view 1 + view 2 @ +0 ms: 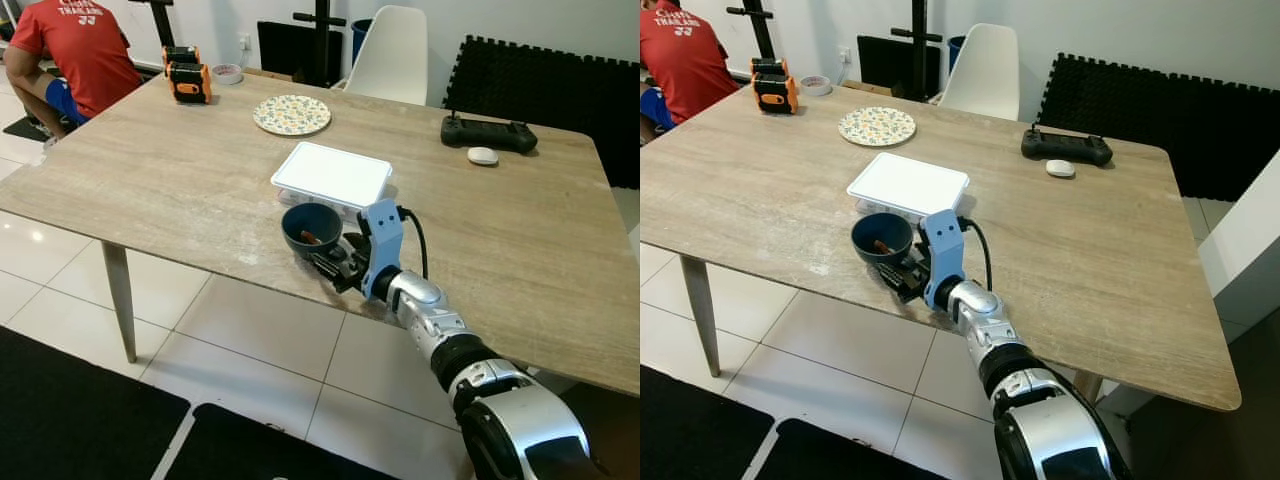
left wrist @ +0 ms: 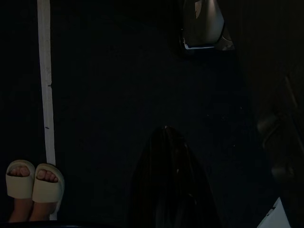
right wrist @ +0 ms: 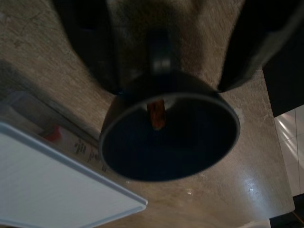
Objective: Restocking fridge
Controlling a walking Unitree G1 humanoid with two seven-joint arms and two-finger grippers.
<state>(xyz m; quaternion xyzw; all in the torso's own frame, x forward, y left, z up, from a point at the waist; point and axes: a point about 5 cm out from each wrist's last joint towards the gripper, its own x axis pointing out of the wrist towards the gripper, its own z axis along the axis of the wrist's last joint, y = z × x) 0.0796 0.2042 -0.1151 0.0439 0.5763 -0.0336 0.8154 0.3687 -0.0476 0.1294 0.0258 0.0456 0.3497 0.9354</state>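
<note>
Near the table's edge, a dark blue bowl (image 1: 311, 228) holds something orange-brown.

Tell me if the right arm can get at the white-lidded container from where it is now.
Probably not yet: the right gripper sits around the dark bowl, which stands just in front of the white-lidded container on the table.

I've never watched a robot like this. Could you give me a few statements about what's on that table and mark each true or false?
1. The right gripper is at the dark blue bowl. True.
2. The bowl is empty. False: a small brown piece lies inside.
3. The white-lidded container sits just behind the bowl. True.
4. The patterned plate is stacked on the container. False: it lies apart, farther back on the table.
5. A white chair stands behind the table. True.
</note>
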